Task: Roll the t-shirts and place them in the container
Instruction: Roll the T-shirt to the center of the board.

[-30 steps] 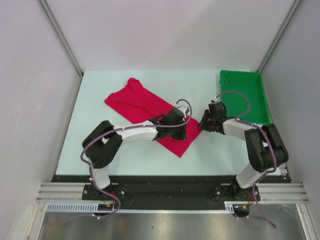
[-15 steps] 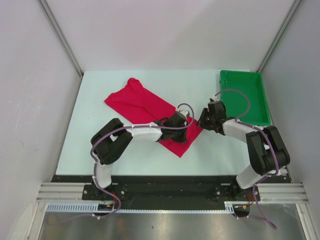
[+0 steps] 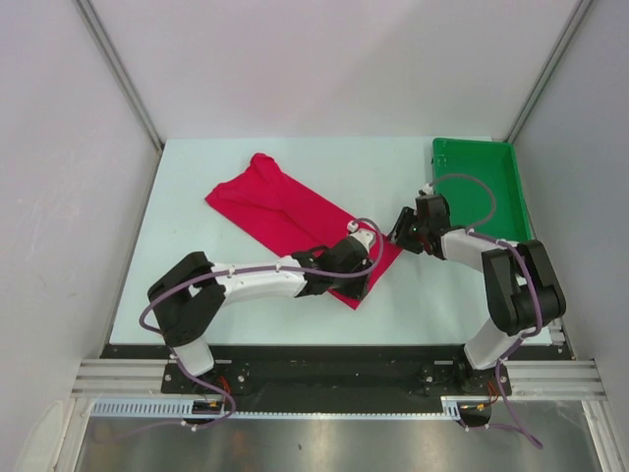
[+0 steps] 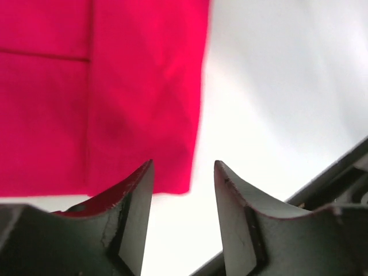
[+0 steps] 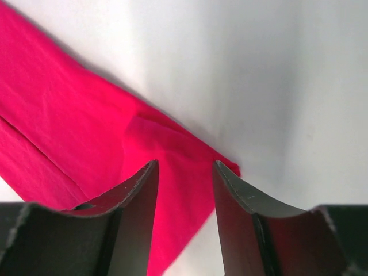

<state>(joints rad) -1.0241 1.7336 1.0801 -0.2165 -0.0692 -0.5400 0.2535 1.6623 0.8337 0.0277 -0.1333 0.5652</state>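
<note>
Crimson t-shirt [image 3: 275,206] flat, near end beneath left gripper [image 4: 183,168] and right gripper [image 5: 185,168]

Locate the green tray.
Top view: the green tray sits at the far right corner of the table, beyond the right gripper, apart from the red t-shirt.

The left arm [image 3: 246,278] reaches out low from its base. Its elbow is bent out to the left of the t-shirt [image 3: 285,211], and its forearm stretches rightward along the t-shirt's near edge. The left gripper [image 3: 352,275] sits over the t-shirt's near right corner, its fingers [image 4: 135,201] apart with nothing clamped between them. The right arm [image 3: 511,285] is folded, with its elbow well to the right of the t-shirt and its forearm pointing left. The right gripper [image 3: 401,228] hangs at the t-shirt's right end, tips aimed down at the cloth, jaws parted and gripping nothing.
</note>
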